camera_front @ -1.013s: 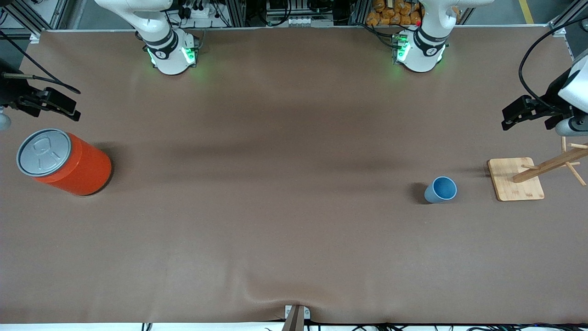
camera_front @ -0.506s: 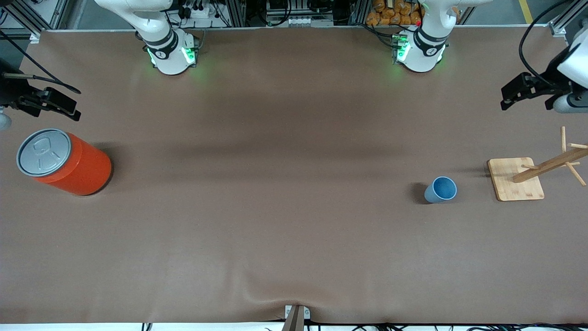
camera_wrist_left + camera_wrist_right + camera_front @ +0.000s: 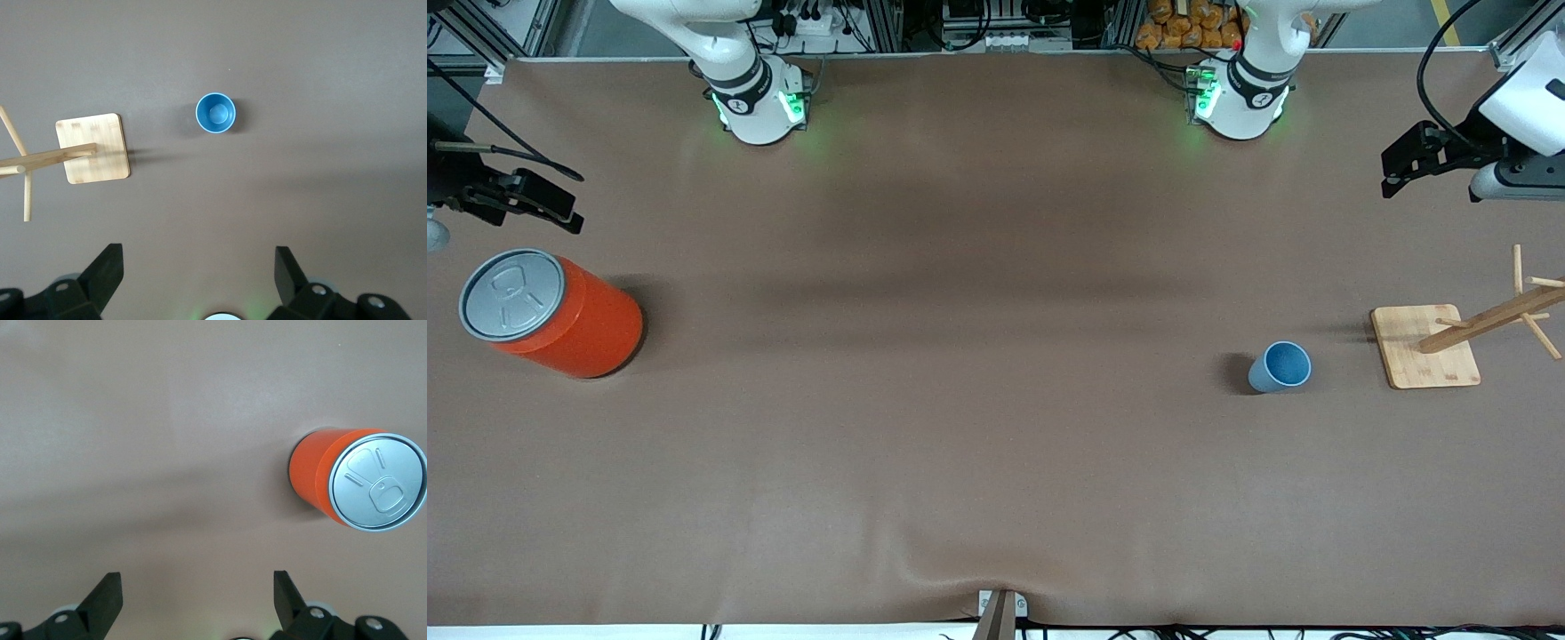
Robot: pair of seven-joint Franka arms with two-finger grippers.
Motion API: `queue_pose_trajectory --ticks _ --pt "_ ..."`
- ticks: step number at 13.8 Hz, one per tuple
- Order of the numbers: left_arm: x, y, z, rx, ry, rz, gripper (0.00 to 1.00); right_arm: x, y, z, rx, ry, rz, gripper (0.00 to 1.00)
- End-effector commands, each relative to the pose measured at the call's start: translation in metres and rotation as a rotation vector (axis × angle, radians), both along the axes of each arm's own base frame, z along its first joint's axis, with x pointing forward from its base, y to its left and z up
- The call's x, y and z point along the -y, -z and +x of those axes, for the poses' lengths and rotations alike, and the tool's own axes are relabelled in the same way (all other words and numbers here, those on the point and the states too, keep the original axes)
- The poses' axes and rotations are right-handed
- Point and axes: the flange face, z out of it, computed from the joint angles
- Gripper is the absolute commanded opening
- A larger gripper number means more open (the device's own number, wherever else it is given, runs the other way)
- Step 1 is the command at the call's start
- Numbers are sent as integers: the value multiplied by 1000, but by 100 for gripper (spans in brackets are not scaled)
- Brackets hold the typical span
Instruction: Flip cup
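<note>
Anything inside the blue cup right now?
Nothing: the cup stands upright, mouth up, and the left wrist view shows its bare darker-blue bottom. Its underside, resting on the table, is hidden. Both claws are well away from it.

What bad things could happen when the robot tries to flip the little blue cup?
The cup stands upright, rim up, and its tapered sides might slip from open fingers, so it could tip and roll. The wooden peg stand sits beside it toward the left arm's end, so the left gripper, now high over the table with its fingers open, might bump it coming down. The right gripper waits open above the orange can.
</note>
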Motion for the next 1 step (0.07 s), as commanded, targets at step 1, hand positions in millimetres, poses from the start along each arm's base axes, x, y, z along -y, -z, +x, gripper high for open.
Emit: queue_pose_trajectory --ticks 1 --pt "-2 -10 -6 13 16 4 100 2 -4 1 -2 -7 4 100"
